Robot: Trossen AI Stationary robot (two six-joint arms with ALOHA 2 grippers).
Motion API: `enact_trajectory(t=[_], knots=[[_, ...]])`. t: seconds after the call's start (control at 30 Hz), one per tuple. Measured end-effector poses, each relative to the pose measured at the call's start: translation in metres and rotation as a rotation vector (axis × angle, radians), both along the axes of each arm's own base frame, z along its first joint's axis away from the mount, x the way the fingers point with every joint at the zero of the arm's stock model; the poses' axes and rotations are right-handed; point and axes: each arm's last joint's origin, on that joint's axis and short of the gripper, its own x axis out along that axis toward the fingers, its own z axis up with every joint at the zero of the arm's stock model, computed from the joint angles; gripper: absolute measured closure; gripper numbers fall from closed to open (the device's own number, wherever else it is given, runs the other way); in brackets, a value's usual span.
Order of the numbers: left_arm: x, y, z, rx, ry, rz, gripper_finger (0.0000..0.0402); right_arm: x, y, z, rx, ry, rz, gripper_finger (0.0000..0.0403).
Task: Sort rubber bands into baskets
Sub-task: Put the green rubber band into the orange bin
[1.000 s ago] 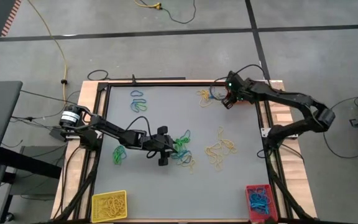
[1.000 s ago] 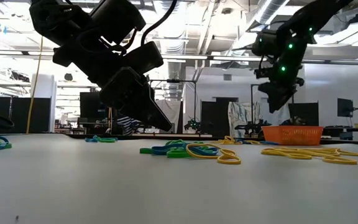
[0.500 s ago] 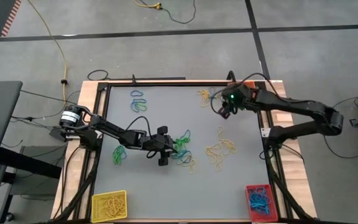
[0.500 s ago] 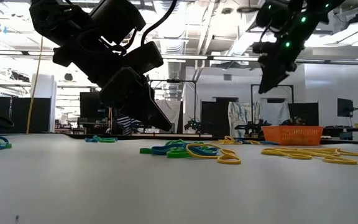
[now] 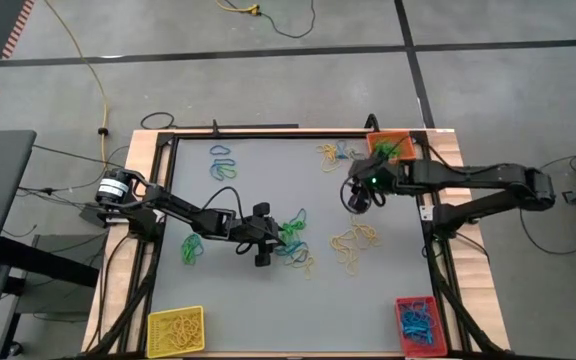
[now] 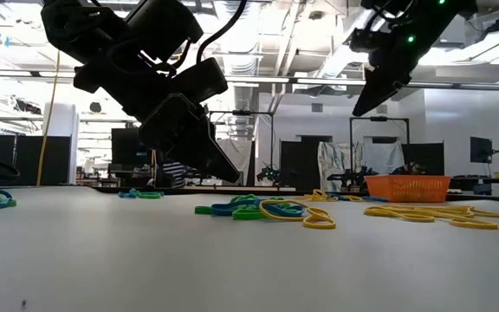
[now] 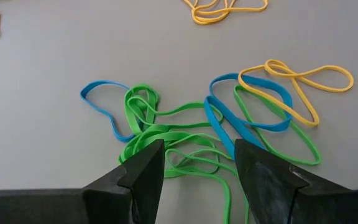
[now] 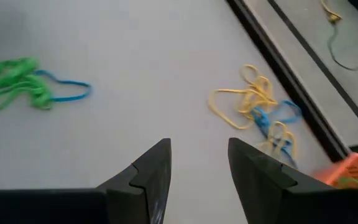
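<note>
Rubber bands are spread over the grey table, with both grippers parted and empty.

The left gripper is held low at the frame's centre, fingers spread over a green and blue rubber band tangle. The right gripper is raised at centre right, released, above yellow bands. The yellow basket is seen lower left, the red basket lower right, the orange basket upper right.
</note>
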Motion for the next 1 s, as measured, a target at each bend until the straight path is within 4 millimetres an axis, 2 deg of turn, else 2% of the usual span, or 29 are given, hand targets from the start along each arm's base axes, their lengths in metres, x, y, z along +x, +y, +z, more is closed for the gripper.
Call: enact_trajectory(t=[0.23,0.57,0.87,1.0], knots=[[0.000,0.000,0.000,0.000,0.000,0.000,0.0216,0.004,0.031,-0.007,0.025,-0.007,0.124,0.0214],[0.000,0.000,0.000,0.000,0.000,0.000,0.0216,0.013,0.072,0.003,0.042,-0.162,0.300,0.0214],[0.000,0.000,0.000,0.005,0.000,-0.004,0.0216,0.015,0.089,0.008,0.026,-0.229,0.395,0.0214],[0.000,0.000,0.000,0.001,-0.001,-0.001,0.0216,0.020,0.096,0.004,0.018,-0.227,0.426,0.0214]])
